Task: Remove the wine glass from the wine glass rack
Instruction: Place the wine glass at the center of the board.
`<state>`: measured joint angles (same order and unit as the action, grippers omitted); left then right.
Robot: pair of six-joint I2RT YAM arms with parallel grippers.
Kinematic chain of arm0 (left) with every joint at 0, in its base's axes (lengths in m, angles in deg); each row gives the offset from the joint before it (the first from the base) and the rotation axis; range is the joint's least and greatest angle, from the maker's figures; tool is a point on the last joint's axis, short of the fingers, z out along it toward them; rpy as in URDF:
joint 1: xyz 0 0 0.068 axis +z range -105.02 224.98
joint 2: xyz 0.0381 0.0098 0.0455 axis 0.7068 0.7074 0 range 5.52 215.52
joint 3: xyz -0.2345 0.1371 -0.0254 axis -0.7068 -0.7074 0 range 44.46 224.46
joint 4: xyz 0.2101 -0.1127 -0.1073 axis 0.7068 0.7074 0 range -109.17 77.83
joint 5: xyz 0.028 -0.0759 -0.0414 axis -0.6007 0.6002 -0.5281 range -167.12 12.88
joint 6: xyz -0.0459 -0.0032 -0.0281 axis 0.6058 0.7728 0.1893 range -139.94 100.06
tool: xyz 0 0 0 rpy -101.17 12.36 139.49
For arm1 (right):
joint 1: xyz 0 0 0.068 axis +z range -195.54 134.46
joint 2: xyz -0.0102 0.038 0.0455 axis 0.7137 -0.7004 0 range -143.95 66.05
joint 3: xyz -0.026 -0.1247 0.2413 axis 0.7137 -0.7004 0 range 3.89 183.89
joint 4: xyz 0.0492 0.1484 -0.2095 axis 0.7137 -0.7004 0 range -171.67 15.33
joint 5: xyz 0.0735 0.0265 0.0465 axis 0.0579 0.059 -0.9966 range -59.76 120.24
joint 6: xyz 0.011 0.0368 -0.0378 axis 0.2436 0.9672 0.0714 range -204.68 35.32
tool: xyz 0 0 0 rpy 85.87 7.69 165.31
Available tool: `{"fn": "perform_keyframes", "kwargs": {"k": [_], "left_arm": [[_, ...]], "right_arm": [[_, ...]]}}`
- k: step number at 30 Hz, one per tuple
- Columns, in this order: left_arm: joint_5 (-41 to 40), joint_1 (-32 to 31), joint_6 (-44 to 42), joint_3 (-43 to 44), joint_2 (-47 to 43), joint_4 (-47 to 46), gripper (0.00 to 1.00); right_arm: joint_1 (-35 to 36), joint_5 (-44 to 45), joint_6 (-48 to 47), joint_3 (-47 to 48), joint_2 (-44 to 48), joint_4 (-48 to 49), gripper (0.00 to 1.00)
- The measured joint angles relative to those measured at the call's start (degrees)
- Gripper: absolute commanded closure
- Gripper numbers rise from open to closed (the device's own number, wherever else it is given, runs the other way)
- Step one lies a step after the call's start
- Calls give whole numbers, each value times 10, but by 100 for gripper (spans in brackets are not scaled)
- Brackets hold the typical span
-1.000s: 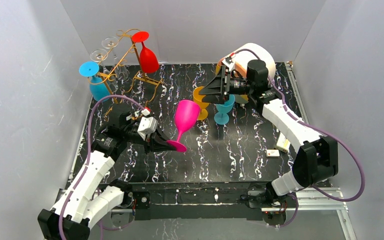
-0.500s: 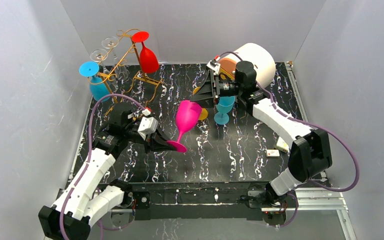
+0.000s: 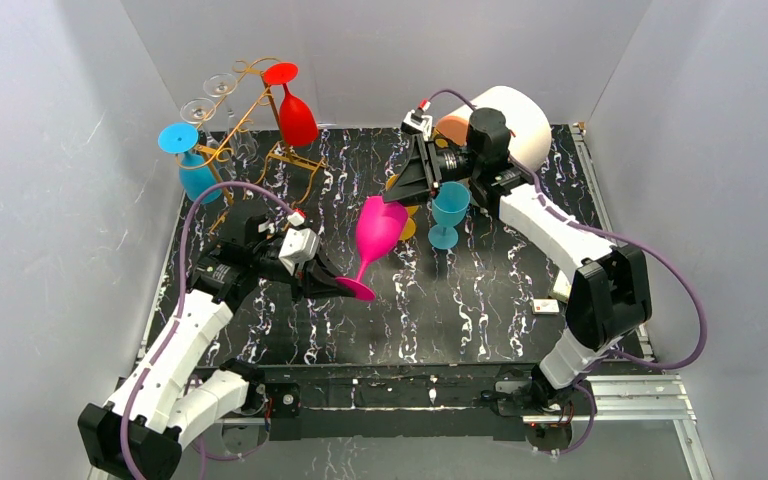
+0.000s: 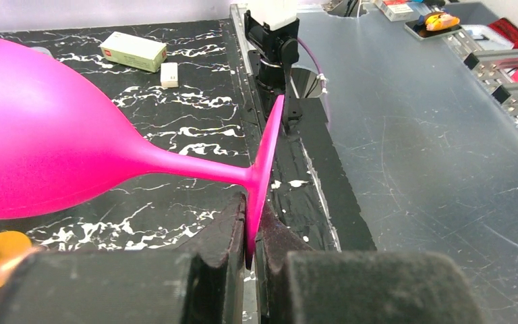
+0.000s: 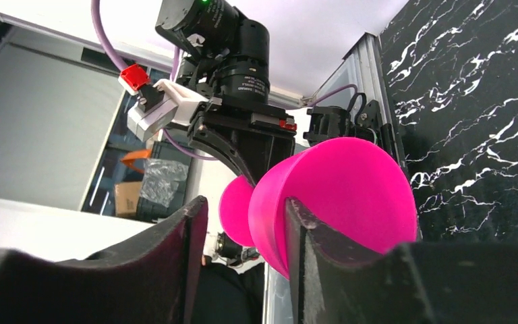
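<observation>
A pink wine glass [image 3: 376, 230] is held tilted above the table, off the gold wire wine glass rack [image 3: 243, 118] at the back left. My left gripper [image 3: 345, 288] is shut on the rim of its foot [image 4: 264, 169], with the bowl [image 4: 54, 155] pointing away. My right gripper [image 3: 400, 197] is at the bowl's mouth. In the right wrist view its jaws [image 5: 244, 202] straddle the bowl's wall [image 5: 270, 216], one finger [image 5: 310, 236] inside and the other outside with a gap, so it is open. A red glass [image 3: 296, 118], a blue glass [image 3: 194, 170] and clear glasses [image 3: 208, 95] hang on the rack.
A turquoise goblet [image 3: 448, 212] and an orange glass [image 3: 397, 188] stand just behind the right gripper. A white roll [image 3: 512, 115] lies at the back right. Two small boxes [image 3: 563, 290] sit near the right edge. White walls close in on three sides.
My right gripper has moved left to the pink glass's mouth and its jaws have narrowed around the bowl's wall. The left gripper keeps its hold, and the glass has tilted slightly.
</observation>
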<state>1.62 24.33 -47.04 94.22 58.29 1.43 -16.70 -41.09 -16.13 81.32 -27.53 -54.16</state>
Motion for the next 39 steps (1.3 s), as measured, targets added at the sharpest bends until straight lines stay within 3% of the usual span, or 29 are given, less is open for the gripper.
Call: {"fn": "perform_keyframes", "kwargs": {"k": [11, 23, 33, 39], "left_arm": [[-3, -2, -10, 6, 1, -4, 100], [-10, -2, -13, 9, 12, -11, 100], [-19, -2, -13, 12, 19, -15, 100], [-21, -3, -3, 17, 26, -10, 100]], "right_arm": [[-4, -52, -59, 53, -17, -56, 64], [-14, -86, -85, 94, -40, -110, 67], [-14, -30, -269, 188, -49, -357, 68], [-16, -31, -330, 193, -49, -416, 68]]}}
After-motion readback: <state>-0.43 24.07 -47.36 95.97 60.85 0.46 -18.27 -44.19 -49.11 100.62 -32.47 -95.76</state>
